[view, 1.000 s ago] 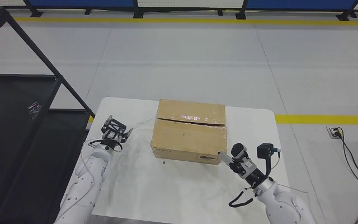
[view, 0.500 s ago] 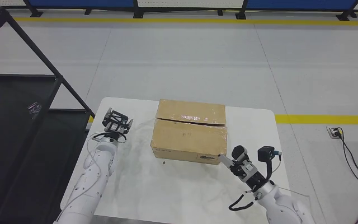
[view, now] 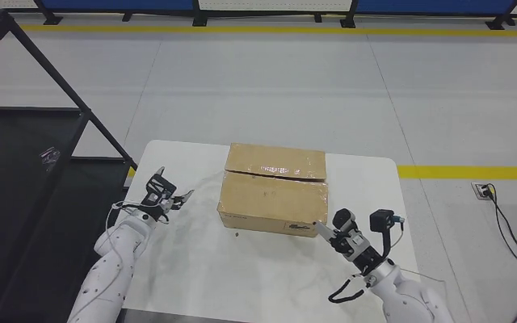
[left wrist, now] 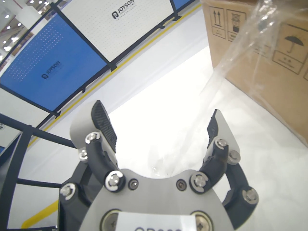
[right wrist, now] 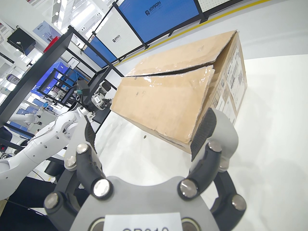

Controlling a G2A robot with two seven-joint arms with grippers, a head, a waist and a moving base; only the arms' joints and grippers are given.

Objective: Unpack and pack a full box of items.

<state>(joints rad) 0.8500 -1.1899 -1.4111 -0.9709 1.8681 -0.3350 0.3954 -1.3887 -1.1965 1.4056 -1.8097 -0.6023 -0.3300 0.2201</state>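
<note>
A brown cardboard box (view: 275,190) sits on the white table (view: 242,274), its top flaps down with a narrow slit between them. My left gripper (view: 167,195) is open, off the box's left end. A clear strip of tape (left wrist: 238,49) runs from the box (left wrist: 264,37) down between the open fingers of that gripper (left wrist: 158,123); whether it sticks to a pad I cannot tell. My right gripper (view: 339,226) is open at the box's front right corner. In the right wrist view its own fingers (right wrist: 146,133) frame that corner of the box (right wrist: 178,92), with nothing held.
A black metal rack (view: 56,137) stands just off the table's left edge. A small dark speck (view: 236,235) lies on the table in front of the box. The table's front half offers free room between the two arms.
My left gripper has shifted only a little and is still off the box's left end. The right gripper has barely shifted. The box has not moved.
</note>
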